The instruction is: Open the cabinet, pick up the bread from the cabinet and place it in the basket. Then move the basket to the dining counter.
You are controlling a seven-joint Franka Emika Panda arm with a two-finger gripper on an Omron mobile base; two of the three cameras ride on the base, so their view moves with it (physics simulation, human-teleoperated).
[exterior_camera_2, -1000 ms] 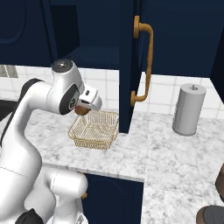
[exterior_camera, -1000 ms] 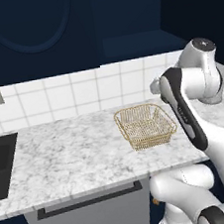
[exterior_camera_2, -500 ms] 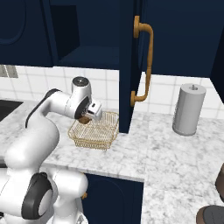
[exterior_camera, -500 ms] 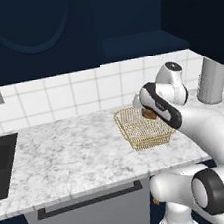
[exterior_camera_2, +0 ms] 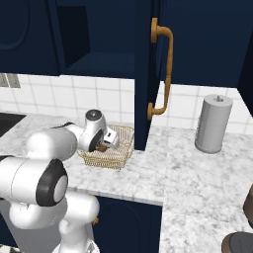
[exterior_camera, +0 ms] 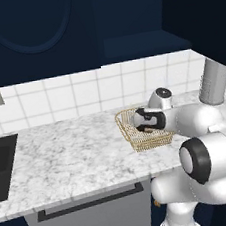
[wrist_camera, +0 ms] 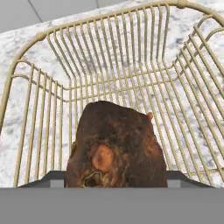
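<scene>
Lowering the bread (wrist_camera: 116,146) into the basket (wrist_camera: 131,57), I grip the brown lump between my fingers, just above the wire floor; the placing step looks nearly done, and next I judge I must spread my fingers and lift clear. My hand view shows the loaf inside the mesh walls, while the right base view shows the open cabinet (exterior_camera_2: 148,74) beside the basket.

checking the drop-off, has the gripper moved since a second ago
Yes. In the right base view the gripper, shut on the bread, has come down from above the basket's rim to inside it; the basket itself stayed put on the counter.
</scene>
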